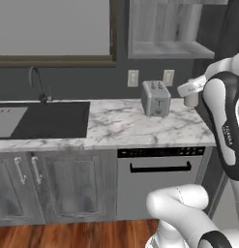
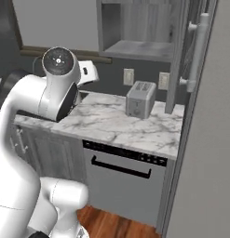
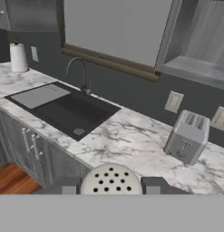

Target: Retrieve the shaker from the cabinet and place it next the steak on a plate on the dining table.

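Note:
The shaker (image 3: pixel 111 177), a cream cylinder with a perforated round cap, sits between the two dark fingertips of my gripper (image 3: pixel 110 187), which is shut on it. From the left base view the shaker (image 1: pixel 191 100) hangs under the white hand above the right end of the counter, right of the toaster. The cabinet (image 1: pixel 169 30) (image 2: pixel 135 28) (image 3: pixel 195 45) is the open pale wood-grain niche on the wall above, its shelf board bare. The hand is below and in front of that shelf. The steak, the plate and the dining table are out of view.
A silver toaster (image 1: pixel 156 98) (image 2: pixel 140 99) (image 3: pixel 188 138) stands on the marble counter (image 1: pixel 126 126). A dark sink (image 1: pixel 43 118) (image 3: pixel 63 106) with a faucet lies to the left. A paper-towel roll (image 3: pixel 18 57) stands far left. A tall grey panel (image 2: pixel 209 139) bounds the right.

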